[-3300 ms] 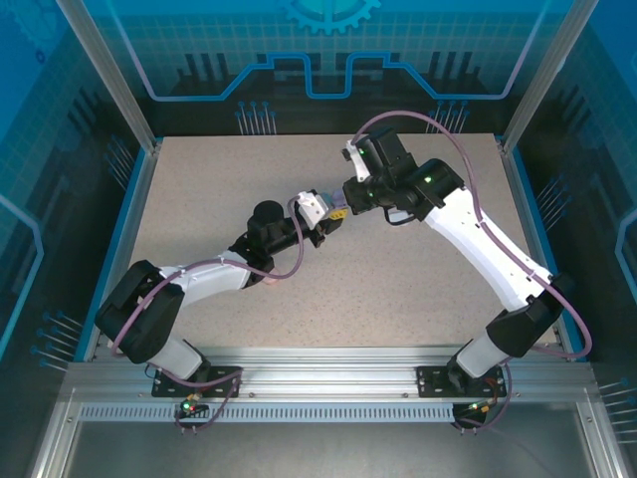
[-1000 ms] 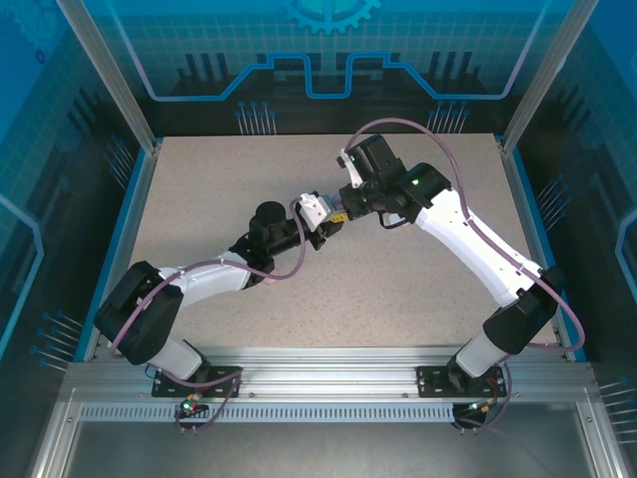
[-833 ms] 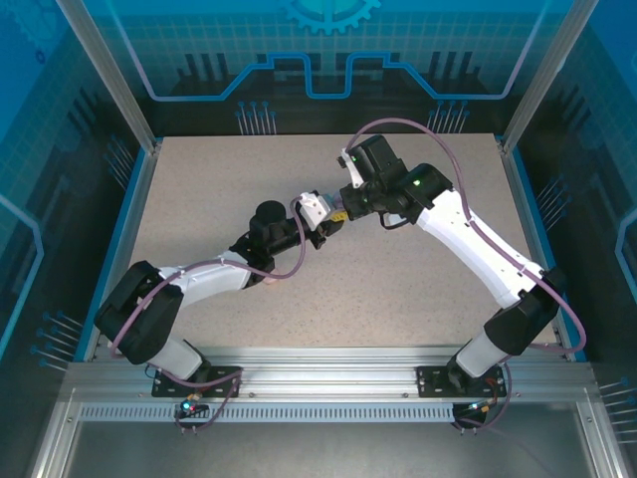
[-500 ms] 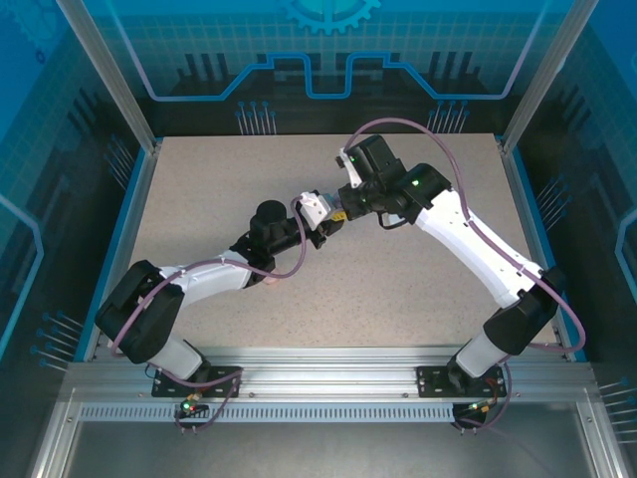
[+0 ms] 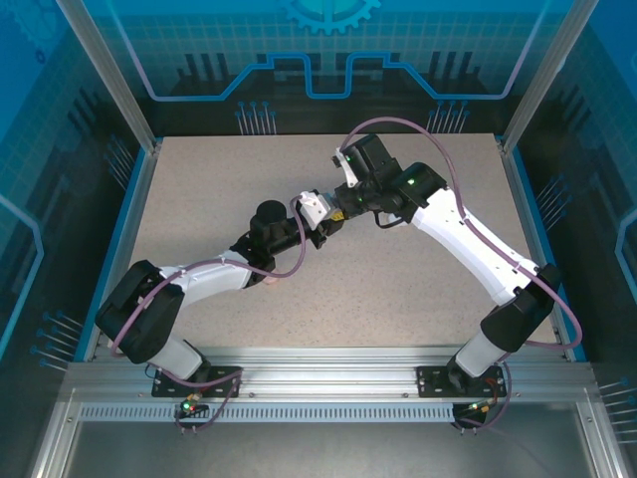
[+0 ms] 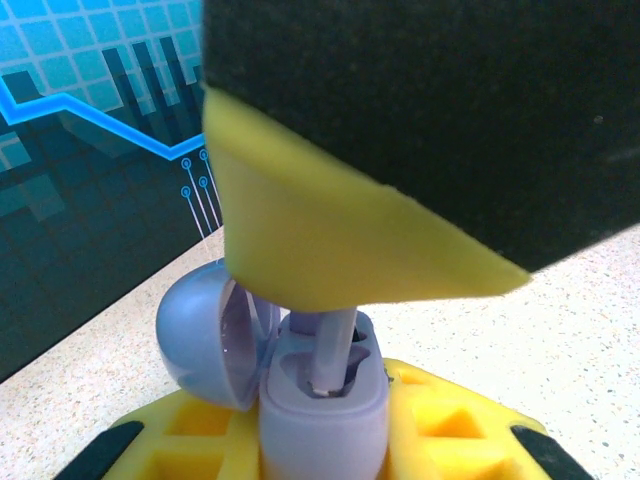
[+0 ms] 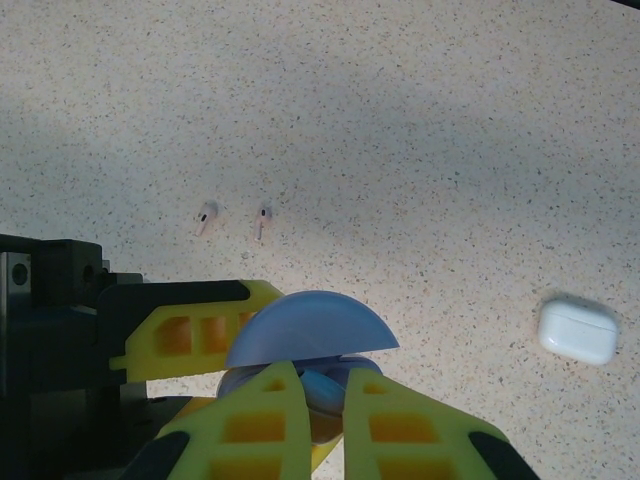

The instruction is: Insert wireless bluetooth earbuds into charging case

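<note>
**Purple Earbud Stem-Down in Open Case at Mid-Table**

From the near edge of the speckled table (image 5: pixel 418 299), left arm (image 5: pixel 199 279) and right arm (image 5: pixel 478 249) angled inward, tips meeting near the table's middle. Left gripper (image 5: pixel 320 223) closed firmly on a purple charging case (image 6: pixel 322 410), yellow fingers (image 6: pixel 450 430) pressed against either side of its body. Case upright, rounded lid (image 6: pixel 195 335) tipped open to one side, inner hollow facing the sockets. Right gripper (image 5: pixel 336 207) just above and beyond, pinched almost shut on a purple earbud (image 6: pixel 335 350); in the right wrist view, only a thin slit between its own yellow fingers (image 7: pixel 410 430), a bluish-purple sliver caught in that slit. Earbud stem pointing down, lower end inside one socket of the case, head hidden behind a yellow finger of the right gripper in the left wrist view. Impossible to tell whether fully seated. A second recess visible just beside the stem.

Farther out on bare tabletop, seen from the right wrist: two pale pink earbuds (image 7: pixel 205 217) lying near each other but apart, both well clear of the grippers. Off to the side of them, well apart, a white charging case (image 7: pixel 577 331), lid closed, resting alone and slightly blurred. At the back, beyond the table's far edge, a blue wall panel (image 5: pixel 318 60) with circuit-style line art and a gear emblem (image 5: pixel 328 12) at the top.
</note>
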Controlling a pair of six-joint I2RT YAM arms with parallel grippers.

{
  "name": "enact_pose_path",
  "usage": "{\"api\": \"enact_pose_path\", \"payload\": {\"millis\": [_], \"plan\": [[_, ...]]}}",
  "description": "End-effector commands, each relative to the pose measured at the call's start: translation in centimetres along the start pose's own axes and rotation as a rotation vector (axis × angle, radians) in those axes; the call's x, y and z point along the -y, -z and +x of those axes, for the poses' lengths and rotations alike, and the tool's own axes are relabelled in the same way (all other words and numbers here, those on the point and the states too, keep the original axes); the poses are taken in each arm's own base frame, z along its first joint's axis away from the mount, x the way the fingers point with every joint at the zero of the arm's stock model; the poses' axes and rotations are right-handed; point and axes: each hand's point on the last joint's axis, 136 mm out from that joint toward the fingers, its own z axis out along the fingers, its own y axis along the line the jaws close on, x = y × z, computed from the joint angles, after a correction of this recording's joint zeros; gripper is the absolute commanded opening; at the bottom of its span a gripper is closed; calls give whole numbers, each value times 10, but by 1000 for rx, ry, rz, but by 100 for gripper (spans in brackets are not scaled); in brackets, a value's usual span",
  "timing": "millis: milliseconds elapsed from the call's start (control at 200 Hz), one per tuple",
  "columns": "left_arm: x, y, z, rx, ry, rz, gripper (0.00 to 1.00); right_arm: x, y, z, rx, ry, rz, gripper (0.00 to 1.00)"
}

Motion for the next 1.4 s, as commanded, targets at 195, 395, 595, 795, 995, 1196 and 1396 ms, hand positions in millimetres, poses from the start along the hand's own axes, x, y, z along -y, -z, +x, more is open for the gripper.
{"api": "enact_pose_path", "payload": {"millis": [195, 395, 595, 795, 995, 1196, 1396], "plan": [[-1, 1, -47, 144, -42, -2, 0, -2, 18, -7, 25, 16, -1, 10], [-1, 1, -46, 143, -39, 1, 0, 1, 28, -11, 50, 11, 6, 10], [0, 1, -44, 137, -36, 7, 0, 5, 33, -12, 64, 7, 15, 10], [2, 0, -42, 134, -32, 11, 0, 8, 34, -13, 69, 3, 22, 10], [2, 1, -44, 138, -33, 9, 0, 14, 27, -10, 53, 4, 39, 9], [2, 1, -46, 142, -35, 8, 0, 14, 17, -5, 28, 7, 40, 9], [2, 0, -47, 145, -37, 7, 0, 9, 11, 1, 4, 9, 17, 9]]}}
